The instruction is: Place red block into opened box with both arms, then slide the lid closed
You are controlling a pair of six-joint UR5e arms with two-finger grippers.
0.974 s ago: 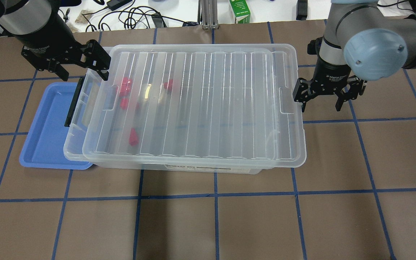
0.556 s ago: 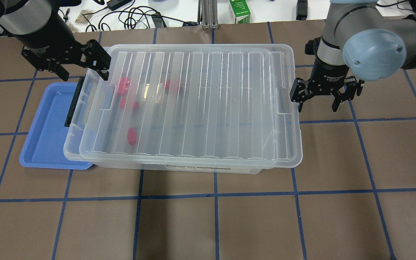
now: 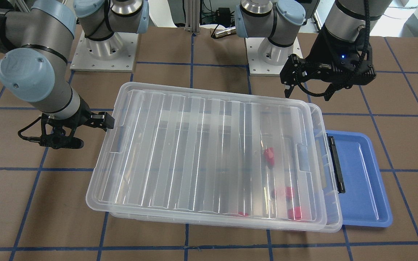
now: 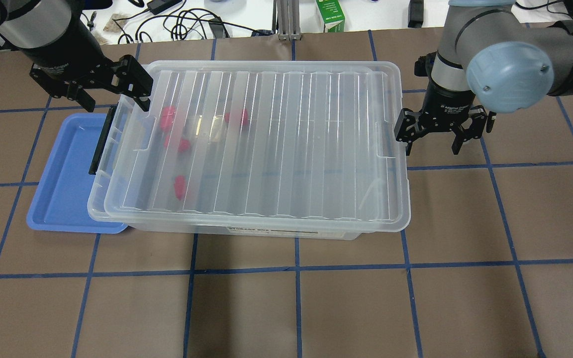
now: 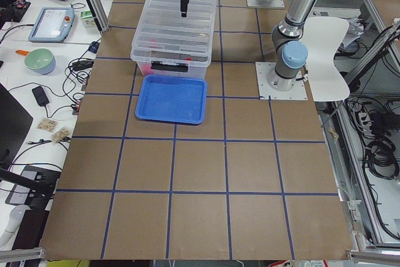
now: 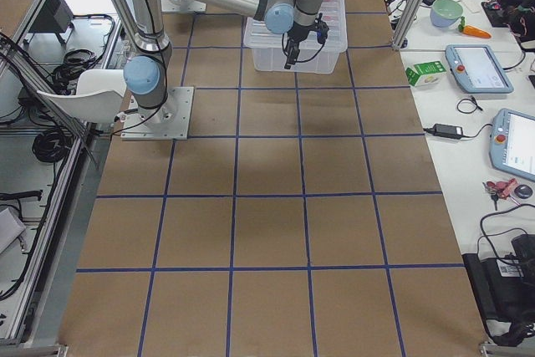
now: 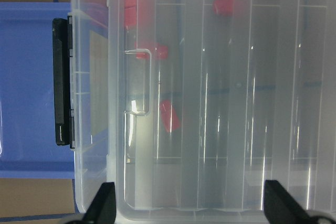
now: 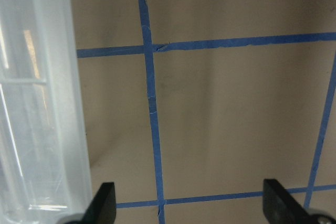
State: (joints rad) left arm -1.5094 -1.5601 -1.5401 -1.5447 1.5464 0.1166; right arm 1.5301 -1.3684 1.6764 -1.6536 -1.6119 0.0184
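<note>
Several red blocks point(image 4: 180, 185) point(image 3: 269, 155) point(image 7: 169, 116) lie in the left end of the clear box point(image 4: 96, 199), under the ribbed lid point(image 4: 276, 144) point(image 3: 194, 152). The lid covers nearly all of the box. Only a narrow strip by the black bar point(image 4: 100, 145) point(image 7: 61, 82) stays uncovered. My right gripper point(image 4: 431, 148) point(image 3: 87, 132) is open and empty, with one finger against the lid's right short edge point(image 8: 52, 103). Over the box's far left corner hovers my left gripper point(image 4: 112, 99) point(image 3: 307, 94), open with nothing in it.
A blue tray point(image 4: 62, 174) point(image 3: 361, 181) lies at the box's left end, partly under it. A green carton point(image 4: 330, 15) and cables sit beyond the table's far edge. Brown table with blue tape lines spreads in front of the box.
The lid has slid left over the box, with my right gripper moving left against its right edge. The left gripper has not moved.
</note>
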